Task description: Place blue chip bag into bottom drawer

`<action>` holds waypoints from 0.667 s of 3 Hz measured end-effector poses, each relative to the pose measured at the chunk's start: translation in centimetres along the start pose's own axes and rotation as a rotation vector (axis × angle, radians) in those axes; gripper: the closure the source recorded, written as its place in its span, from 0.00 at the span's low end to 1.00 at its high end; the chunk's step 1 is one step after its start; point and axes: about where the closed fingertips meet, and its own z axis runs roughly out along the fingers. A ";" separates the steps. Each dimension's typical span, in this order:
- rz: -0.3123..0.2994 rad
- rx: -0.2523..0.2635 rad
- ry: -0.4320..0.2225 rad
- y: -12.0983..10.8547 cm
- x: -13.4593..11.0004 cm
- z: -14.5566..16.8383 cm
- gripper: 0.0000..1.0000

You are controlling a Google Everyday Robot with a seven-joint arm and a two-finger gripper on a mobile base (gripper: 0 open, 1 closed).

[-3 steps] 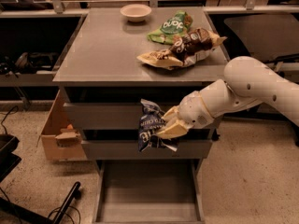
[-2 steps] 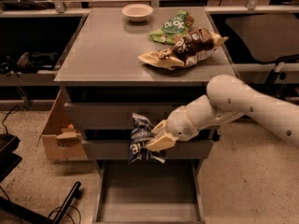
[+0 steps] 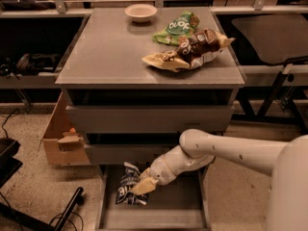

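The blue chip bag is a small crinkled dark foil bag with white lettering. My gripper is shut on it and holds it low, inside the open bottom drawer, near the drawer's left side. Whether the bag touches the drawer floor I cannot tell. My white arm reaches in from the right. The bottom drawer is pulled out, a flat grey tray below the two shallower drawers.
On the cabinet top lie a green bag, a brown-and-cream bag and a white bowl. A cardboard box stands left of the cabinet. Dark cables and a stand lie at the lower left.
My gripper has moved down and left with the bag, from in front of the middle drawer into the open bottom drawer.
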 end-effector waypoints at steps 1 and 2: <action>0.151 -0.019 0.013 -2.9 5.4 5.0 1.00; 0.164 -0.010 0.012 -3.5 5.7 5.2 1.00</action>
